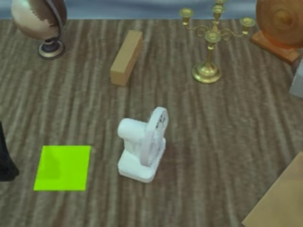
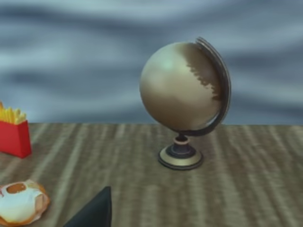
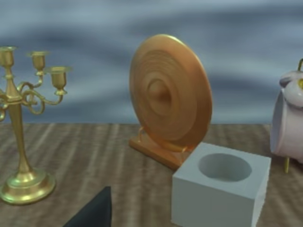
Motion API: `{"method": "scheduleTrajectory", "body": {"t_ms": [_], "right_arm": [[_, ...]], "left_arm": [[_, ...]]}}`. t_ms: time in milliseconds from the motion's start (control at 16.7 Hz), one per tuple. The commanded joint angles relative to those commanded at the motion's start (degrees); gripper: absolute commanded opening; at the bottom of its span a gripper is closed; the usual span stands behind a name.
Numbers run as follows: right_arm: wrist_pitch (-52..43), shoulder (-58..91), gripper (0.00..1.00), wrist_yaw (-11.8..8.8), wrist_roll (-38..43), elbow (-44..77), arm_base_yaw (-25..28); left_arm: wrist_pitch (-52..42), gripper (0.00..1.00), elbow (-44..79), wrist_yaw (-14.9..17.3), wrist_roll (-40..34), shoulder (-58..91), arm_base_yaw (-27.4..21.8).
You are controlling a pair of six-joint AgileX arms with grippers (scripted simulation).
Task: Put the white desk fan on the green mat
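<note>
The wooden table (image 1: 227,142) fills the top view. The white desk fan (image 1: 142,146) stands upright near its middle, well apart from the green mat (image 1: 62,168), which lies flat toward the left side and bare. At the far edge stand a globe (image 1: 40,21), a wooden block (image 1: 126,57), a gold candlestick (image 1: 210,40) and an orange disc (image 1: 279,23). The left arm (image 1: 5,161) sits at the left edge; whether either claw is spread or pressed together cannot be told.
</note>
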Motion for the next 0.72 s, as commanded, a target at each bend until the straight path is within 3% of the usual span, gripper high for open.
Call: {"method": "scheduleTrajectory", "body": {"t_ms": [300, 720], "right_arm": [[0.00, 0.00, 1.00, 0.00, 0.00, 0.00, 0.00], [0.00, 0.00, 1.00, 0.00, 0.00, 0.00, 0.00]], "left_arm": [[-3.48, 1.00, 3.50, 0.05, -0.58, 3.55, -1.68], [-26.11, 1.00, 30.84, -0.07, -5.82, 31.99, -12.34]]}}
